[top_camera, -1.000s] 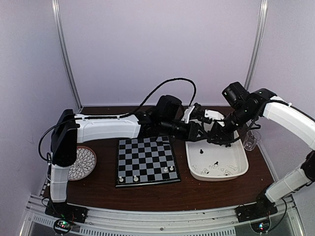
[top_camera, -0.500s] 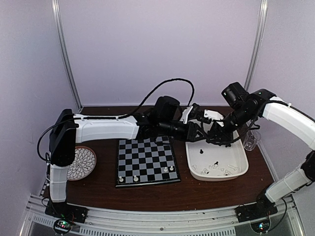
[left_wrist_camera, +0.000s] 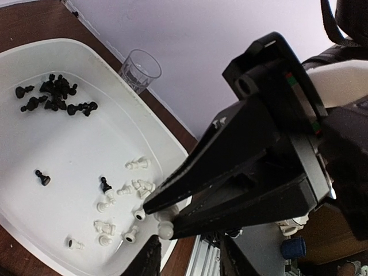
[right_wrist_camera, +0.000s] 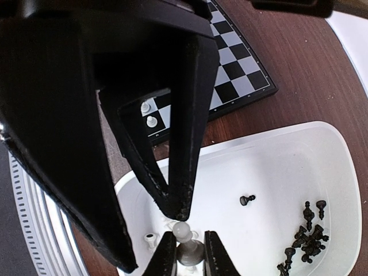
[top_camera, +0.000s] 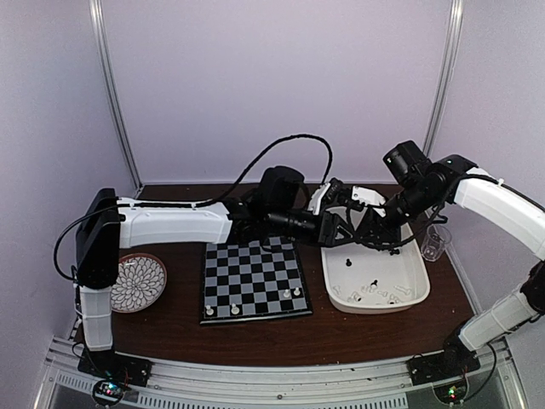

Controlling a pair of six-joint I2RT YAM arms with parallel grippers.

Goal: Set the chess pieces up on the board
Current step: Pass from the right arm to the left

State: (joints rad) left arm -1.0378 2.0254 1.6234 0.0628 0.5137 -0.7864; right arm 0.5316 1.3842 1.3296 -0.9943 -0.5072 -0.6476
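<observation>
One smooth rounded white chess piece (right_wrist_camera: 183, 233) is clamped in the right tool (right_wrist_camera: 187, 253); the left tool (left_wrist_camera: 188, 259) gapes

High behind the near edge, we look forward and down over the whole counter (top_camera: 255, 336). Our left wrist camera hangs close above the white tray (left_wrist_camera: 75, 144), looking obliquely across it. Our right wrist camera, equally near, looks down on that same tray and one corner of the board (right_wrist_camera: 236, 63).
</observation>
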